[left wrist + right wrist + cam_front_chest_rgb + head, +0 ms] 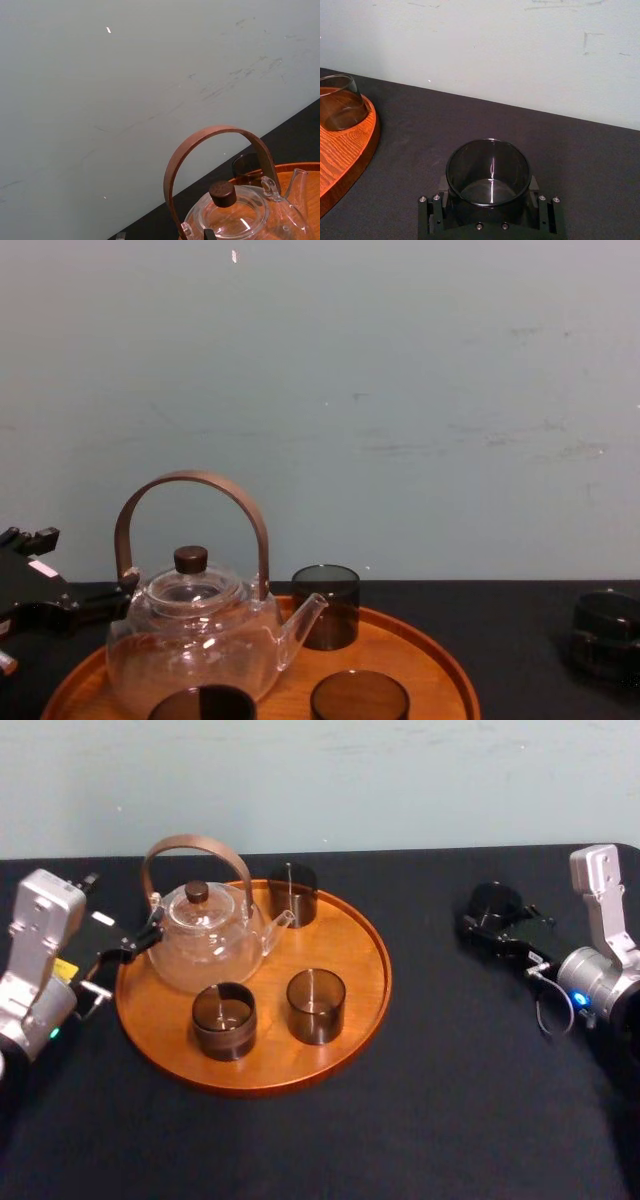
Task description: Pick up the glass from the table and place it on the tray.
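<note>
Table (480, 1100): flat matte black, runs the full width back to a pale grey-green wall (400, 780) w/ faint scuffs. Tray (345, 945), round orange-brown wood w/ a low rim, sits left of centre. On it: clear teapot (205, 945) w/ brown hoop handle at the left, a far cup (293, 892) by the spout, a near-left cup (224, 1018) & a near-right cup (316, 1005), all smoky.

Glass (495, 903) is off the tray, well to its right, on the far-right part of the table. Right gripper (488, 189) is round it: fingers (442, 186) one each side, pads pressed on its wall, pinching it. Can't tell if its base sits on the table or just clear of it.

Left gripper (135, 942) hovers at the tray's left edge, just beside the teapot body; wide open.

Head view gives the whole layout & both arms. Right wrist view gives the grip up close: glass upright, empty, tray rim + one cup beyond. Left wrist view: wall, teapot lid knob & handle arch from close by. Chest view is side-on: handle arching tall, glass low at the right edge.
</note>
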`<action>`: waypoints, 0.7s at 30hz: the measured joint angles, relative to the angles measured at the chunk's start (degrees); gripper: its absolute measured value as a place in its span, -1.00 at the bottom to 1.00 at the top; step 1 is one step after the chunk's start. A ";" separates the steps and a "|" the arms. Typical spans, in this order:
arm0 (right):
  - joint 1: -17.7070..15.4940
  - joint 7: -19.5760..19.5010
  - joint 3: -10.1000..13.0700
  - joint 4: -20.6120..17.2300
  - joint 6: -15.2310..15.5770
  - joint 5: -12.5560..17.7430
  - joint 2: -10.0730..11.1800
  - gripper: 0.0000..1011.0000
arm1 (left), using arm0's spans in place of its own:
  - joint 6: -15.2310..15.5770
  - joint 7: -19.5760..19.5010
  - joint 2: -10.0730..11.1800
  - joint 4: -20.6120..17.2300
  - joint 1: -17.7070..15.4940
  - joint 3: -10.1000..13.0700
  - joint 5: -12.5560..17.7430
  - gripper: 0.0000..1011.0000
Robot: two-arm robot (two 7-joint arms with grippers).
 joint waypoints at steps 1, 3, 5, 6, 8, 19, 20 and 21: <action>-0.01 0.00 0.01 -0.01 0.01 0.01 0.00 0.79 | 0.00 0.00 0.00 0.00 0.00 0.00 0.00 1.00; -0.03 -0.01 0.01 -0.03 0.04 0.03 0.01 0.79 | 0.00 0.00 0.00 0.00 0.00 0.00 0.00 1.00; -0.07 -0.02 0.02 -0.07 0.06 0.05 0.02 0.79 | 0.00 0.00 0.00 0.00 0.00 0.00 0.00 1.00; -0.07 -0.02 0.03 -0.09 0.07 0.06 0.02 0.79 | 0.00 0.00 0.00 0.00 0.00 0.00 0.00 1.00; -0.08 -0.03 0.03 -0.12 0.09 0.09 0.03 0.79 | 0.00 0.00 0.00 0.00 0.00 0.00 0.00 1.00; -0.13 -0.07 0.04 -0.21 0.15 0.15 0.08 0.79 | 0.00 0.00 0.00 0.00 0.00 0.00 0.00 1.00; -0.14 -0.08 0.04 -0.22 0.16 0.16 0.09 0.79 | 0.00 0.00 0.00 0.00 0.00 0.00 0.00 1.00; -0.14 -0.08 0.04 -0.22 0.17 0.16 0.09 0.79 | 0.00 0.00 0.00 0.00 0.00 0.00 0.00 1.00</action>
